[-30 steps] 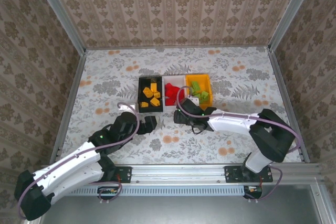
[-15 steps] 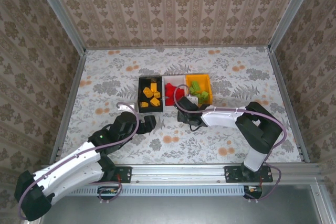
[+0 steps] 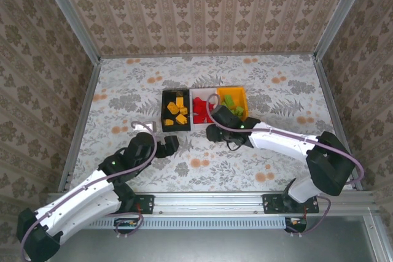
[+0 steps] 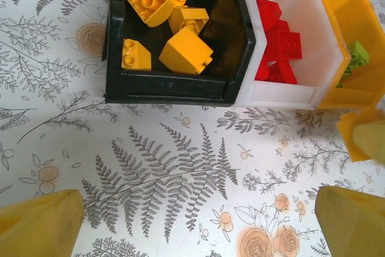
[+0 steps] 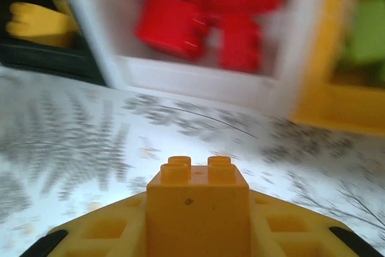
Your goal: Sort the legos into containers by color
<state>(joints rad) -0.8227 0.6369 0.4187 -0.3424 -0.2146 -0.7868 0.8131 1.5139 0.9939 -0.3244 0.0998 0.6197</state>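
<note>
Closest in, the left gripper (image 3: 169, 145) hangs low over the table (image 4: 168, 167), jaws spread about as wide as they go, nothing between them. The right gripper (image 3: 215, 132) sits just in front of the bins, pinched onto a small orange brick (image 5: 198, 200): glossy plastic, four round studs showing on top. The tabletop is a matte fern-and-flower print. Behind that are three boxy plastic bins in a row, walls touching: the black bin (image 4: 168, 91) with chunky orange bricks (image 4: 185, 51), the white bin (image 4: 283, 93) with red bricks (image 4: 280, 43), and the orange-yellow bin (image 4: 355, 16) with light green bricks (image 4: 357, 54).
</note>
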